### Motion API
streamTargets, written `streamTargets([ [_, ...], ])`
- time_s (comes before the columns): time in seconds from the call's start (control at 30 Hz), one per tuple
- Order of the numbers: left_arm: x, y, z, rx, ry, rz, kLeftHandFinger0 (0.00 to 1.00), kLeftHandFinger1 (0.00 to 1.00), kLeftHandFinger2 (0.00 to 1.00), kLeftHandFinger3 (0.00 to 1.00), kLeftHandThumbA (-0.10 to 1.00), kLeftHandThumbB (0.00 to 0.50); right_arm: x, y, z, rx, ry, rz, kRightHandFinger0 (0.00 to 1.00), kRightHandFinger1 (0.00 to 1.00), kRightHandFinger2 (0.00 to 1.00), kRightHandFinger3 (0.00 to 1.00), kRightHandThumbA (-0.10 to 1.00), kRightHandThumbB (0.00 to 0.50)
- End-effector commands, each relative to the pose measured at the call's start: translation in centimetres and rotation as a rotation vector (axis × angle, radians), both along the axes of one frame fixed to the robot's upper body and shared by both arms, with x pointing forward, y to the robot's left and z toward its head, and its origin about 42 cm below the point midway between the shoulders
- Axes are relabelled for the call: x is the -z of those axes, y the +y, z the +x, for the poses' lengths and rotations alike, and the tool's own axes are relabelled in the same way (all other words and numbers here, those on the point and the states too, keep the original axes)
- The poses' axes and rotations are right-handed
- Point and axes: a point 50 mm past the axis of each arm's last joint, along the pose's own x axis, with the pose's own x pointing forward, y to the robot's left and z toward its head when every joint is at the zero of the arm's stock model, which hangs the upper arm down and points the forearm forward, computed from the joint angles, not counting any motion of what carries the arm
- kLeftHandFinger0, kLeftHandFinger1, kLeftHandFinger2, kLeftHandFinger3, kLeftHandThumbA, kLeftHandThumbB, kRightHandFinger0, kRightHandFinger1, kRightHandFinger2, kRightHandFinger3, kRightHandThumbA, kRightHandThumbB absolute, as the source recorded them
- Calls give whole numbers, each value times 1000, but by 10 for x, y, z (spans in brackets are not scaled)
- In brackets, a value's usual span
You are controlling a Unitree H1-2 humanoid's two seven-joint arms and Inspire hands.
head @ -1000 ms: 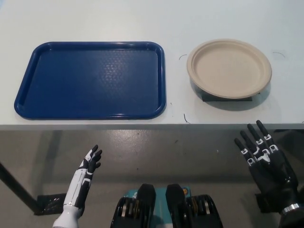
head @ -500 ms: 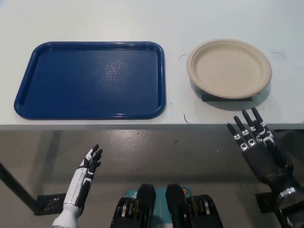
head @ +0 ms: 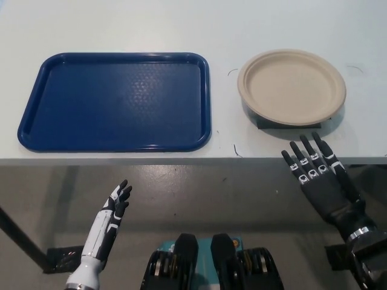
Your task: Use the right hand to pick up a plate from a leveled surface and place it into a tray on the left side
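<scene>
Both spread; right robot hand [head: 315,174] nearer plate [head: 291,87] than before, left robot hand [head: 113,211] low

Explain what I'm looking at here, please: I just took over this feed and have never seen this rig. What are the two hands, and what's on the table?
This single view comes from a camera on the humanoid robot's head, looking steeply down. The white left hand rests low at the left, below the table edge, fingers apart, holding nothing. The black right hand is raised at the right with fingers spread at the table's near edge, also empty. On the pale grey table lie a flat dark blue plastic tray, empty, and to its right a round beige paper plate sitting on a small dark block. Nothing is held yet.
</scene>
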Motion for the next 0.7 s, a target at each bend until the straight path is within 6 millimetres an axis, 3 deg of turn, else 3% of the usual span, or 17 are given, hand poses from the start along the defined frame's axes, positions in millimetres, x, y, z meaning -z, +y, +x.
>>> streamTargets([
  [0.0, -20, 0, 12, 26, -100, 8, 1000, 1000, 1000, 1000, 1000, 139, -11, 7, 8, -14, -27, 21, 1000, 1000, 1000, 1000, 1000, 313],
  [0.27, -23, 1, 15, 26, -112, 23, 1000, 1000, 1000, 1000, 1000, 134, 2, 4, 4, -6, 14, -3, 1000, 1000, 1000, 1000, 1000, 324],
  [0.67, -23, -1, 14, 26, -116, 18, 1000, 1000, 1000, 1000, 1000, 135, -11, 4, 29, 11, 24, -18, 1000, 1000, 1000, 1000, 1000, 302],
])
